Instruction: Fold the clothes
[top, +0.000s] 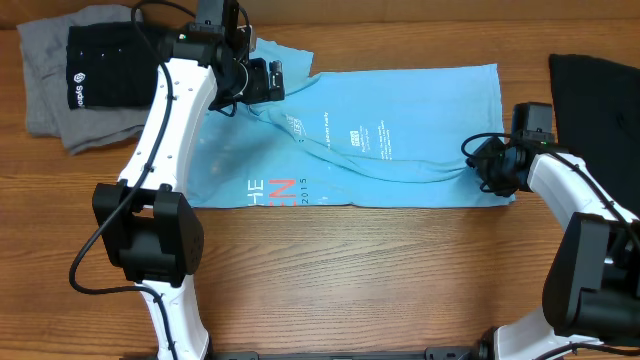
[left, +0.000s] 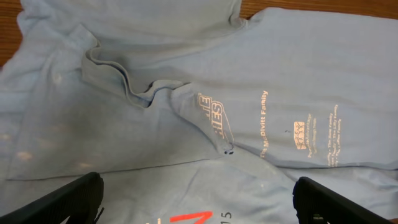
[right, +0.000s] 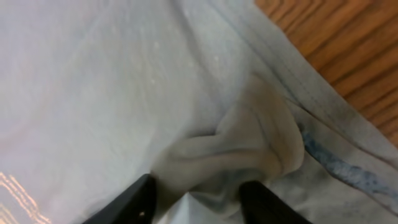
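**Light blue T-shirt** spread flat on the wooden table, with a long diagonal crease. Small white print sits near its centre, and white-and-pink lettering runs along the edge nearest the arm bases. The left gripper hangs over the shirt's far left part, jaws wide apart and holding nothing. The right gripper is at the shirt's right edge, jaws closing on a bunched fold of cloth. Left of the shirt lies a grey garment with a black printed garment on it. To the right lies a plain black garment.

Light blue T-shirt, pink-white lettering, brown table
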